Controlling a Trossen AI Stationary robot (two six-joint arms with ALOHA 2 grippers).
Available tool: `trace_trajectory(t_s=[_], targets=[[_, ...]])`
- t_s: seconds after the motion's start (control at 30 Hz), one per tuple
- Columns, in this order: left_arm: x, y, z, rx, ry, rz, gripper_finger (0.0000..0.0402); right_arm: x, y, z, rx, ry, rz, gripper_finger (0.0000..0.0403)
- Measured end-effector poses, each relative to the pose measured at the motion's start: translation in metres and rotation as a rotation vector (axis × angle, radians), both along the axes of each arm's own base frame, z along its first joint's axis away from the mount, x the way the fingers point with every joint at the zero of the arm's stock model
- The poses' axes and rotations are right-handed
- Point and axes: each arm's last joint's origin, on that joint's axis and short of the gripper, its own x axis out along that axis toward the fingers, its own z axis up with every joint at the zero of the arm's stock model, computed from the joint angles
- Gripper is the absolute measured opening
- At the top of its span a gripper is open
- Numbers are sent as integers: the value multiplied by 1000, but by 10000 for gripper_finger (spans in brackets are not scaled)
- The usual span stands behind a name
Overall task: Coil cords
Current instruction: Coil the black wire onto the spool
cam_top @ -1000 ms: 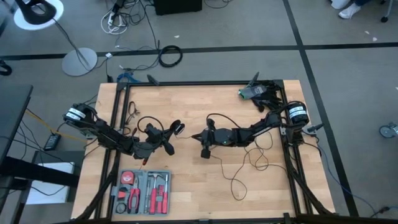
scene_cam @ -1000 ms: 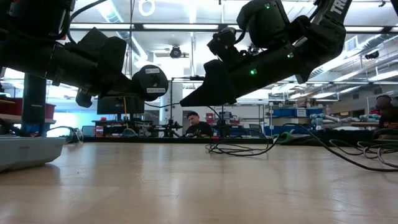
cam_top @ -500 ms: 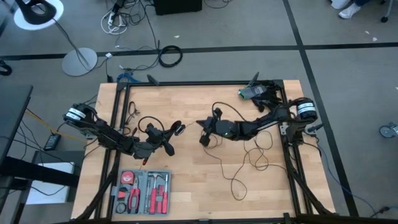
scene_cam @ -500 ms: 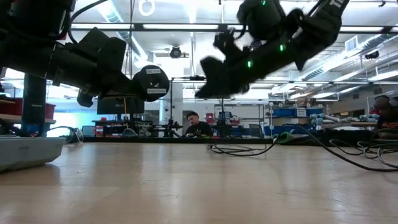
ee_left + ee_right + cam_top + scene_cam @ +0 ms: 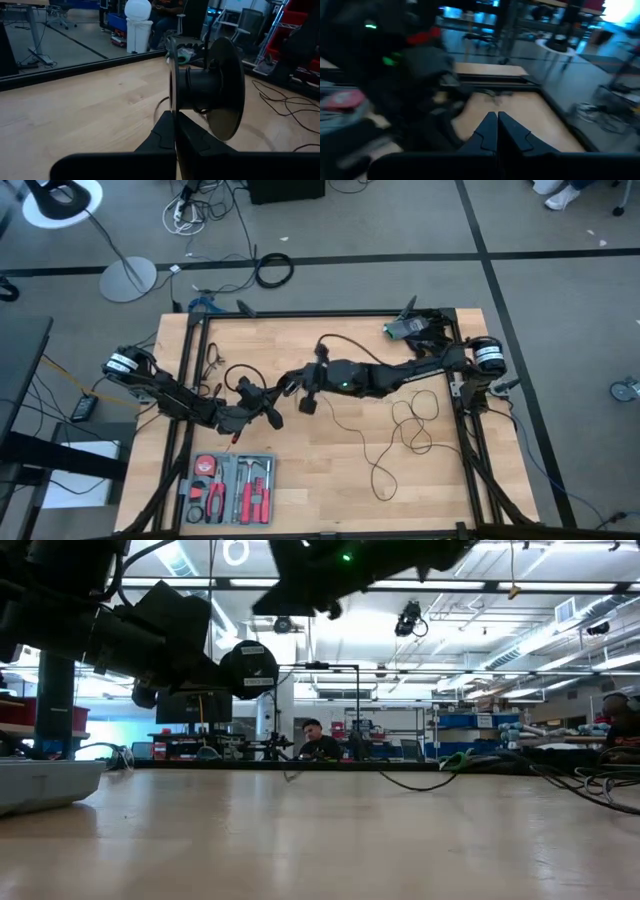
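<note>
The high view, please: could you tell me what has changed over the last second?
The right pincer, shut on the thin black cord, swept across towards the left pincer, drawing the cord along. The left pincer stayed put, shut on the round black spool. The red-handled tool tray is unmoved.

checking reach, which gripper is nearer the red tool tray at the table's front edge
Left. The left gripper hangs just behind the tool tray, shut on the cord spool. The right gripper is farther back, nearer the table's middle.
</note>
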Motion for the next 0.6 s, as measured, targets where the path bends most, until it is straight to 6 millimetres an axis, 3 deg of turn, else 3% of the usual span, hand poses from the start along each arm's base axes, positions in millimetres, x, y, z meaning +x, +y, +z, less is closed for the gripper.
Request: trace_trajectory(t_s=[0.23,0.43,0.6], targets=[[0,0,0,-1,-2,-1,0,25,22,-31,9,77,87,0],[0,0,1,-4,-7,-1,0,28,32,-63,25,189,81,0],[0,0,0,-2,-2,-3,0,26,34,-75,9,269,41,12]])
